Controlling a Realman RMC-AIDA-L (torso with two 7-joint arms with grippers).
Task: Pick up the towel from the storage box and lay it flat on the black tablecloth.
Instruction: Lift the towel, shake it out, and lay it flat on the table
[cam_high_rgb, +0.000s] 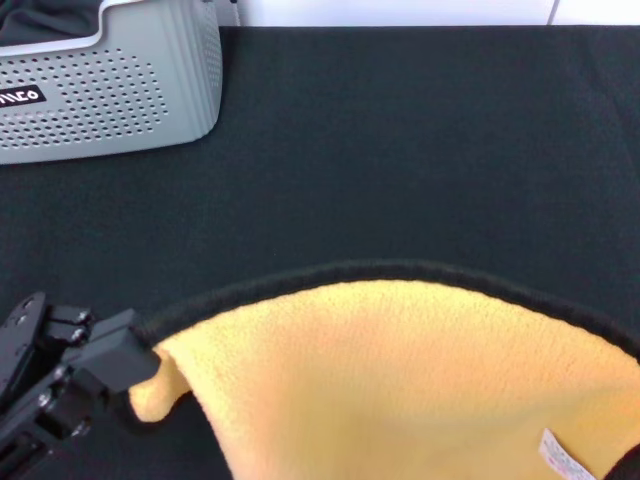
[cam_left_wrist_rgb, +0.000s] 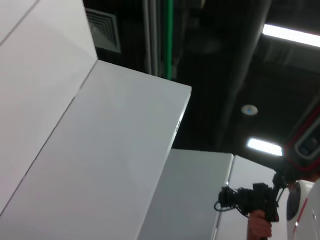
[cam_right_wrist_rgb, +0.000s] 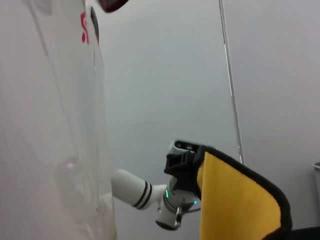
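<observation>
Spreading step in hand: left gripper clamps one corner of the yellow-orange terry towel with black trim, out of the light grey perforated storage box, raised over the black tablecloth; right gripper shut on the towel's other side; next, lower flat.

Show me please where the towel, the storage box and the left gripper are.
towel (cam_high_rgb: 400, 380): head view, on its yellow face.
storage box (cam_high_rgb: 110, 95): head view, on its perforated side.
left gripper (cam_high_rgb: 135, 360): head view, at the fingertips on the towel's corner.
</observation>
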